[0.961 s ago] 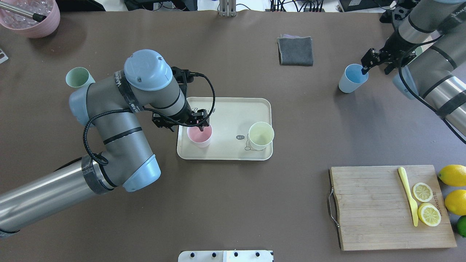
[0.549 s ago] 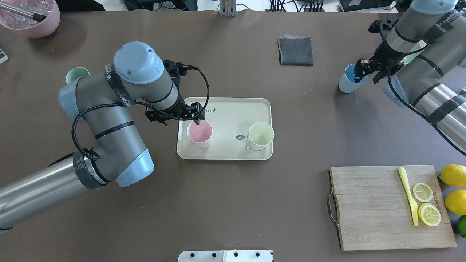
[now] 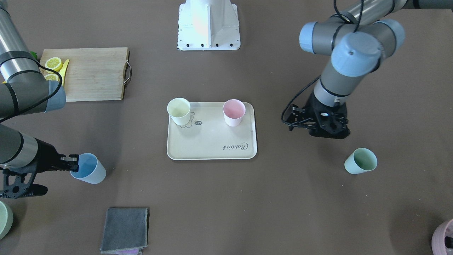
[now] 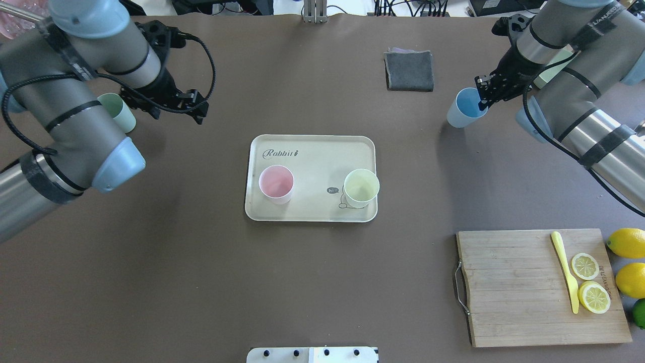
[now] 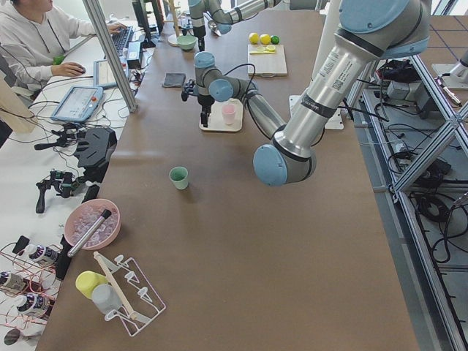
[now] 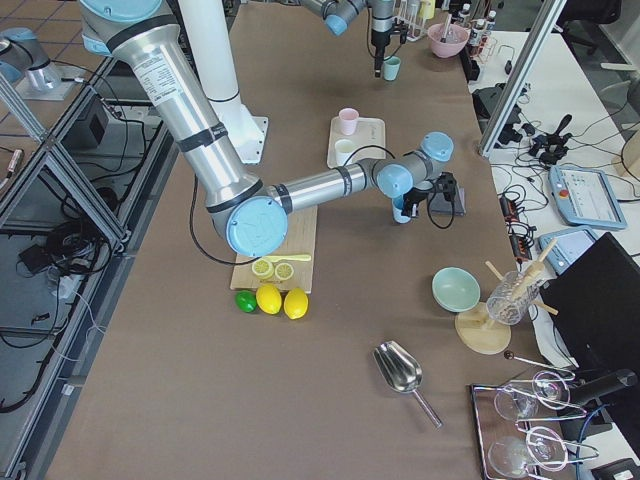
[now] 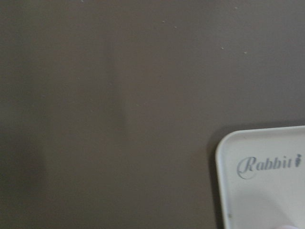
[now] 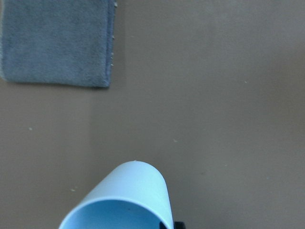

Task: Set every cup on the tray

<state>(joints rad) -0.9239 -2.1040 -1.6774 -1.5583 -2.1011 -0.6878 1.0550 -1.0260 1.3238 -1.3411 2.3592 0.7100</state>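
Matte tapered pink cup [image 4: 275,184] and pale yellow cup [image 4: 361,188] stand upright on the flat cream tray [image 4: 312,151], which has rounded corners and a raised rim. Right gripper [image 4: 484,94] is clamped on the rim wall of the light blue cup [image 4: 464,108], tilted, off tray near the fuzzy grey cloth [image 4: 409,70]. Mint green cup [image 4: 121,112] is on the brown table [image 4: 302,282], left of tray. Left gripper [image 4: 196,111] is near it; its jaws are spread wide.
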